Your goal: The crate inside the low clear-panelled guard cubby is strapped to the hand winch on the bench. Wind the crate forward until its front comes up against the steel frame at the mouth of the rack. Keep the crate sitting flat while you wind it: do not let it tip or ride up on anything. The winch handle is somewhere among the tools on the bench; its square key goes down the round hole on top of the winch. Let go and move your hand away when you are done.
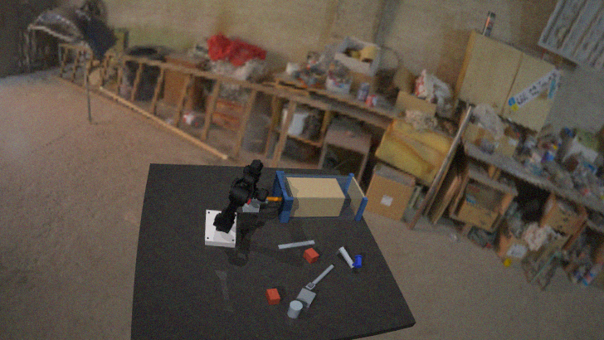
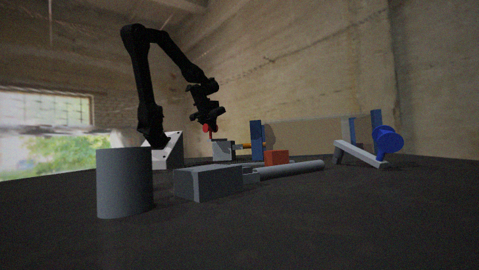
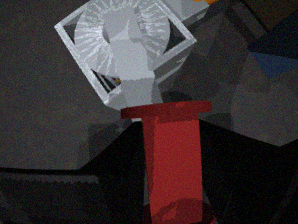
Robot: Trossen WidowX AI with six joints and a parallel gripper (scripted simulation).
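The gripper [image 1: 255, 200] [image 2: 210, 127] [image 3: 174, 150] is shut on the red grip of the winch handle [image 2: 210, 135] [image 3: 176, 172]. The handle's grey arm reaches over the top of the winch [image 1: 251, 207] [image 2: 222, 150] [image 3: 82, 66]; whether its key is fully down is hidden. An orange strap [image 1: 275, 198] [image 2: 249, 145] runs from the winch side through the blue steel frame [image 1: 284, 207] [image 2: 256, 140]. The beige crate [image 1: 314, 196] sits flat in the clear-panelled cubby, its front close behind the frame; contact cannot be told. Free length remains behind it.
The white arm base [image 1: 220, 228] stands beside the winch. Farther off on the bench lie a flat bar [image 1: 296, 244], two red blocks [image 1: 310, 255] [image 1: 273, 296], a blue-knobbed crank [image 1: 346, 257] [image 2: 387, 139], a grey rod tool [image 1: 322, 275] and a grey cylinder [image 1: 294, 309] [image 2: 124, 182].
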